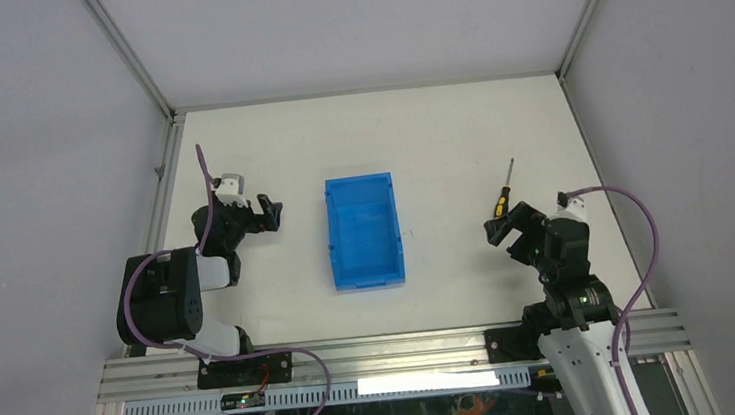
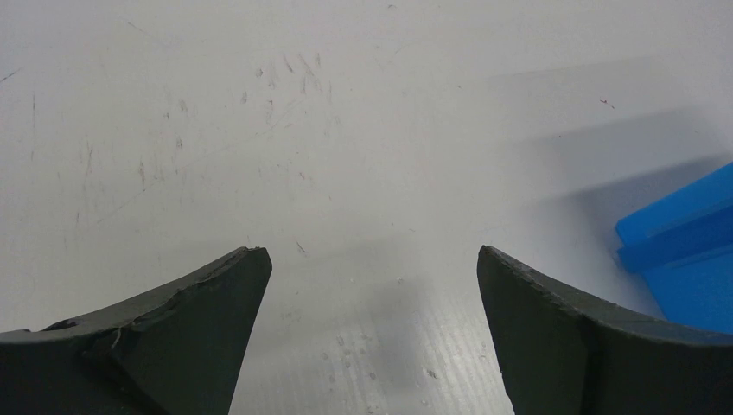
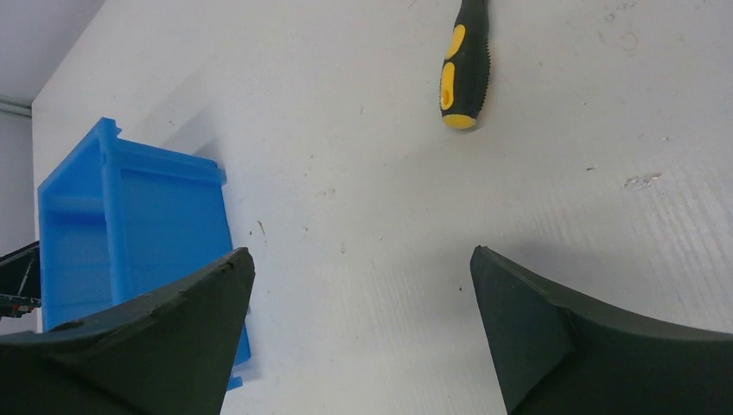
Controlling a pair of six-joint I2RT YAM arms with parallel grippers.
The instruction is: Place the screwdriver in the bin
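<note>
Nearest the lens in the right wrist view, the right gripper (image 3: 359,255) fills the bottom of the frame. Its two dark fingers (image 3: 164,337) are spread wide with only bare table (image 3: 363,181) between them, so it holds nothing. Just beyond, at the upper middle of that frame, the screwdriver (image 3: 463,65) lies flat on the white surface, the butt of its yellow-and-black handle toward the gripper and the rest running off the top edge. It sits ahead of the open jaws and a little right of their centre line, not yet between them. Along the left edge stands the bin (image 3: 130,225), blue and open-topped. In the overhead view the bin is in the middle of the frame with nothing visible inside, and the screwdriver lies well apart from it at centre right, just past the right gripper's tips. The left gripper (image 1: 269,211) sits at centre left, its fingers likewise apart and empty. The task looks barely begun: the reach seems under way, while the grasp, the carry across and the drop into the bin are all left to do.
</note>
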